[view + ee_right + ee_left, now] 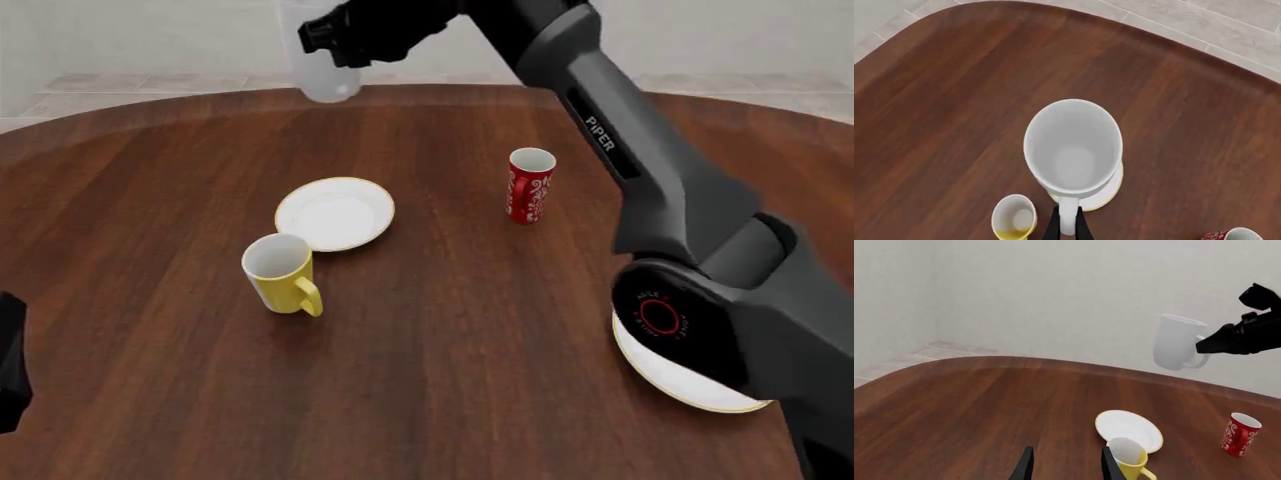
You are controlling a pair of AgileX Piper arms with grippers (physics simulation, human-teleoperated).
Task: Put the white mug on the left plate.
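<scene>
My right gripper (320, 38) is shut on the loop handle of the white mug (318, 62) and holds it upright, high above the table's far side. In the right wrist view I look down into the white mug (1073, 147), with the gripper (1067, 226) pinching its handle and the left plate (1113, 192) partly hidden beneath it. The left plate (335, 213), small with a gold rim, lies on the wood left of centre and has nothing on it. In the left wrist view the mug (1177, 342) hangs well above the plate (1124, 427). My left gripper (1064, 466) is open, low over the table.
A yellow mug (280, 272) stands just in front of the left plate, well away from the left gripper. The red patterned cup (531, 185) stands to the plate's right. A larger gold-rimmed plate (694, 388) lies at the near right, partly behind the right arm's base.
</scene>
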